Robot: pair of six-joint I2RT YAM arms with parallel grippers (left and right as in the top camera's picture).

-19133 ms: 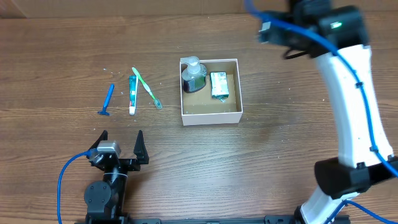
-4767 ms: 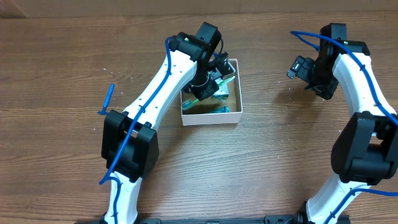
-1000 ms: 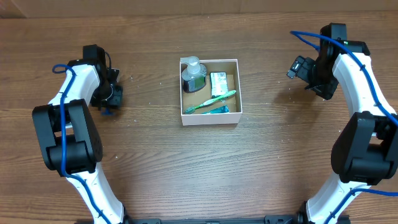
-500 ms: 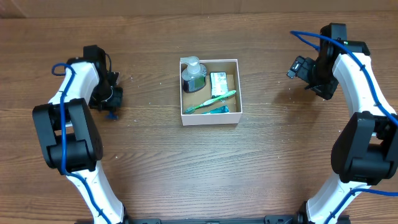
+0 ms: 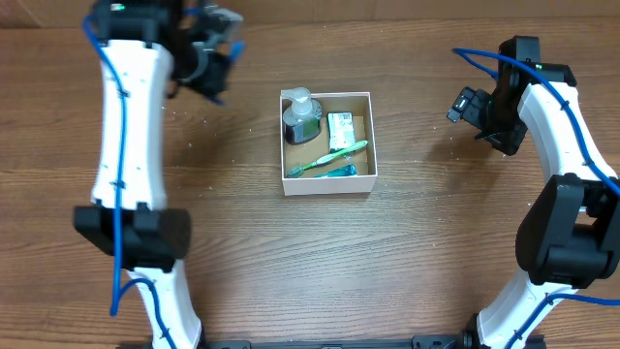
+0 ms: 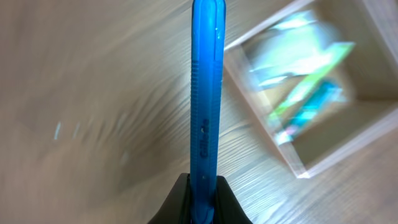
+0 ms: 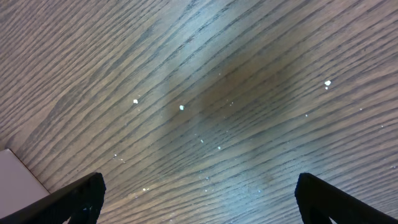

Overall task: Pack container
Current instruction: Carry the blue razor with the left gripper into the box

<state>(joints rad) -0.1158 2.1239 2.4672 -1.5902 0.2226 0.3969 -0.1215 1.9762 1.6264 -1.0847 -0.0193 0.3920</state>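
1. The container (image 5: 326,184) sits on the table (image 5: 387,262), about midway between the two arms, with its open top up
2. Inside it, a small tube (image 5: 339,172) lies along the near wall. Just behind the tube, a green toothbrush (image 5: 329,157) lies at a slant
3. At the container's far side, a pump bottle (image 5: 301,118) stands in the left corner, with a green packet (image 5: 340,131) beside it on the right
4. The right gripper (image 5: 465,105) hangs over the table, well to the right of the container. In the wrist view its fingers (image 7: 81,196) are spread wide with nothing between them; only wood grain and white specks show below
5. Farthest off, the left gripper (image 5: 208,63) is up and to the left of the container, near the far table edge. Its jaws are closed tight on the lower end of a blue razor (image 6: 205,93), whose handle rises straight from the fingers. The container shows blurred at the right of that wrist view
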